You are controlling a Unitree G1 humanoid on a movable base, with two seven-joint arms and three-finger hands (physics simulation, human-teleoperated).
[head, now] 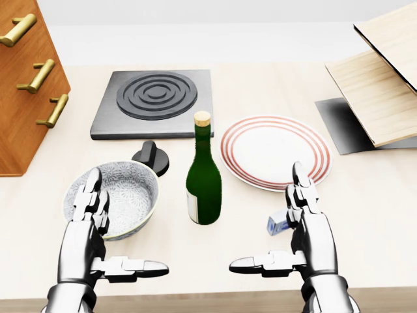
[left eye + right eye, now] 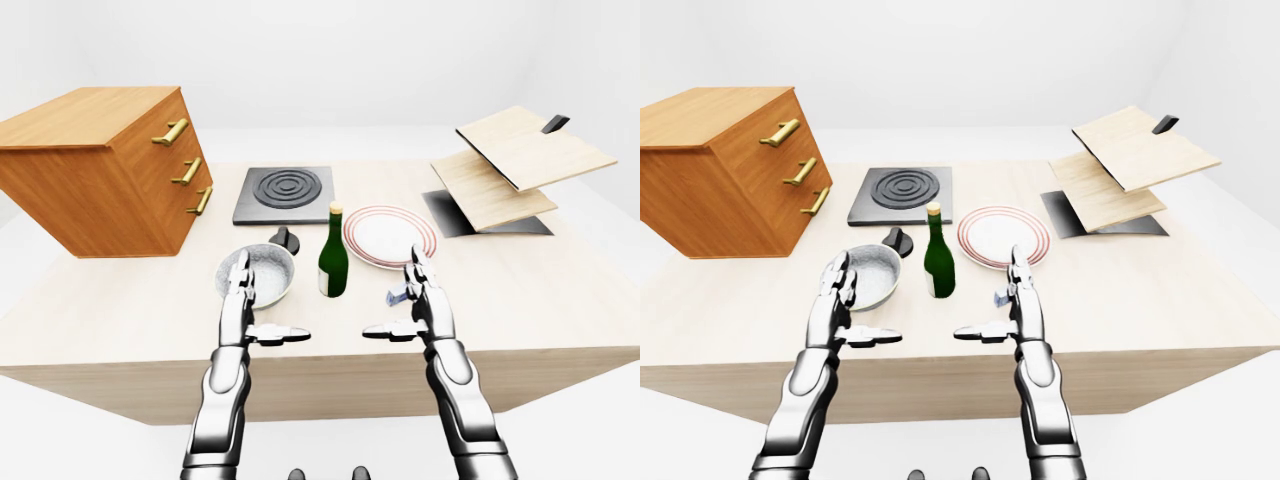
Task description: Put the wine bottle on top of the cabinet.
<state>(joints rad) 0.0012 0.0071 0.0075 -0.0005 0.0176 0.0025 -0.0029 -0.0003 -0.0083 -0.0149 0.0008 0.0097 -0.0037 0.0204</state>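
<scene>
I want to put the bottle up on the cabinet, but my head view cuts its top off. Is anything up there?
Observer: No. In the left-eye view the cabinet top is bare flat wood.
Operator: Is it taller than the bottle?
Observer: It looks so; its top stands above the bottle cap there.
Operator: What's on the boards at the right?
Observer: A small dark thing sits at the upper board's top corner.
</scene>
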